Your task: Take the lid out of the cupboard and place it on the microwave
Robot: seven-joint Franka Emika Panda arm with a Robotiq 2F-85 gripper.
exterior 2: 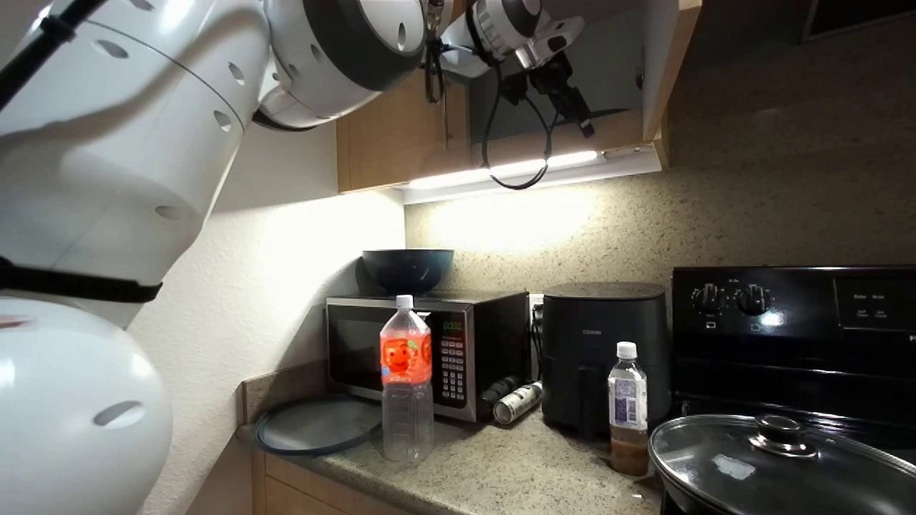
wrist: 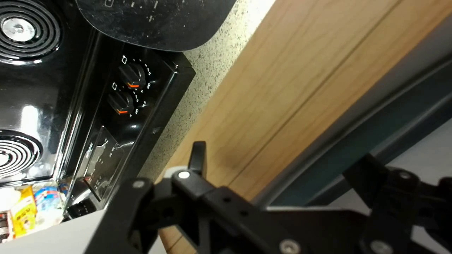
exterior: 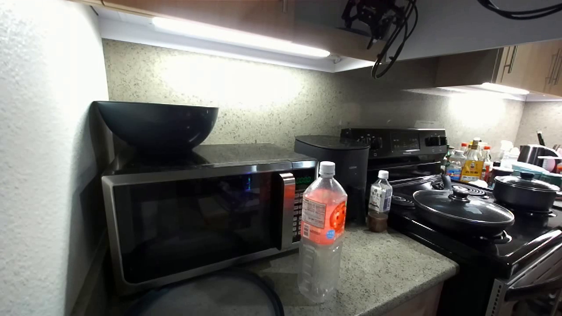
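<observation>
Lid (wrist: 319, 183): teal; only part of its curved rim in view; inside the cupboard (exterior 2: 390, 136), behind the wooden front edge.

Tool (wrist: 282, 155): black; at the mouth of the cupboard; fingers (wrist: 198, 157) spread well apart, in the wrist view one across the wood, one across the lid. Contact with the lid cannot be told.

Cupboard: tan wood, wall-hung; one door (exterior 2: 665, 64) swung out; light strip (exterior 2: 515, 169) lit beneath.

Microwave (exterior: 197, 228): steel frame, dark glass door, closed; green display lit; on the surface (exterior 2: 494, 479), below the cupboard.

Bowl (exterior: 158, 125): large, dark, upright; on top of the microwave.

Disc (exterior 2: 318, 425): flat, round, greyish, dark-blue rim; on the surface, in front of the microwave.

Bottle (exterior: 322, 224): large, clear, white cap, orange-red label; upright, just beside the disc.

Can (exterior 2: 519, 404): on its side, between microwave and air fryer (exterior 2: 605, 350).

Small bottle (exterior 2: 628, 411): brown contents, white cap; upright, near the stove (exterior: 472, 256).

Pan (exterior: 465, 219), pot (exterior: 524, 197): black, both covered; on the stove.
</observation>
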